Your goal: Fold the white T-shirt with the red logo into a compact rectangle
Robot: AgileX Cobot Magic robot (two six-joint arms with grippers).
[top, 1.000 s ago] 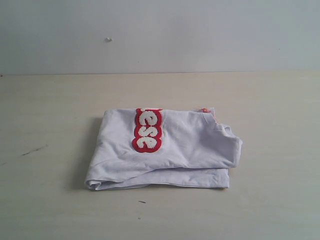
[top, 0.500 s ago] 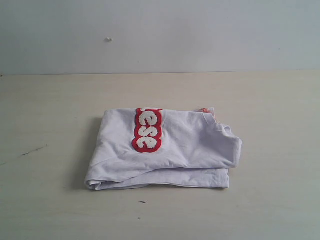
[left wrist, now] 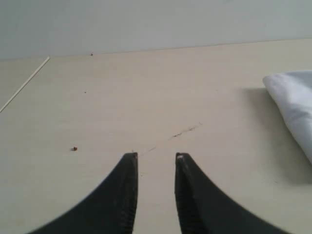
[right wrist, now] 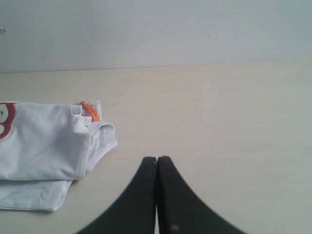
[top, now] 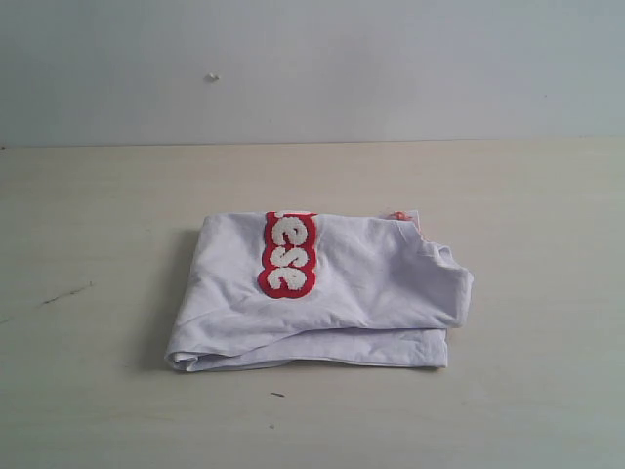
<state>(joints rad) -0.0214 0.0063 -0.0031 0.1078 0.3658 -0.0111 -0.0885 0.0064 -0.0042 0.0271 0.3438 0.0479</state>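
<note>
The white T-shirt point(top: 332, 293) lies folded into a layered rectangle in the middle of the table. A short stretch of the red logo point(top: 288, 254) shows on its top layer, and the orange neck tag point(top: 398, 216) peeks out at the far right corner. Neither gripper appears in the exterior view. My left gripper point(left wrist: 156, 157) hovers open over bare table, with a corner of the T-shirt point(left wrist: 295, 100) off to one side. My right gripper point(right wrist: 157, 159) is shut on nothing, away from the T-shirt point(right wrist: 44, 146) and its tag point(right wrist: 90, 111).
The pale wooden table point(top: 527, 195) meets a grey wall point(top: 312, 59) at the back. A dark scratch point(top: 66, 293) marks the table left of the shirt, and a small dark speck point(top: 277, 395) lies in front of it.
</note>
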